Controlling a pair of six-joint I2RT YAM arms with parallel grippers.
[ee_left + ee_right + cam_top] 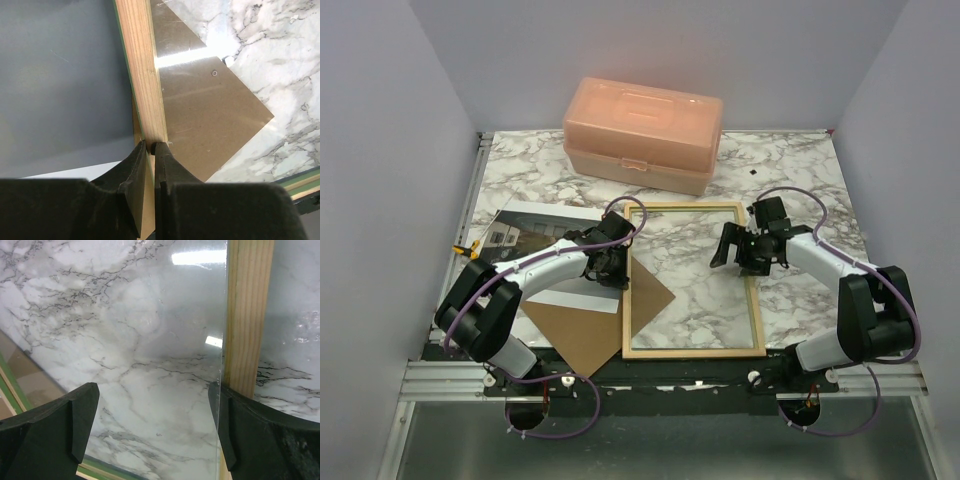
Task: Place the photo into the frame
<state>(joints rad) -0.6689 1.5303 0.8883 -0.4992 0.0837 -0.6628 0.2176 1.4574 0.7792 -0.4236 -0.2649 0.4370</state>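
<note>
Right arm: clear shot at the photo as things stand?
Probably not. The photo lies far left, beyond the frame, with the left arm stretched across it, its jaws clamped on the frame's left rail. The right arm hangs over the right rail, jaws open.

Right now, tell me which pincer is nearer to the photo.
Left. The left pincer grips the frame by its left rail, right beside the photo. The right pincer hangs open over the frame's right rail, the whole frame between it and the photo.

Photo (520, 228) left of frame (692, 351), perhaps touching
</note>
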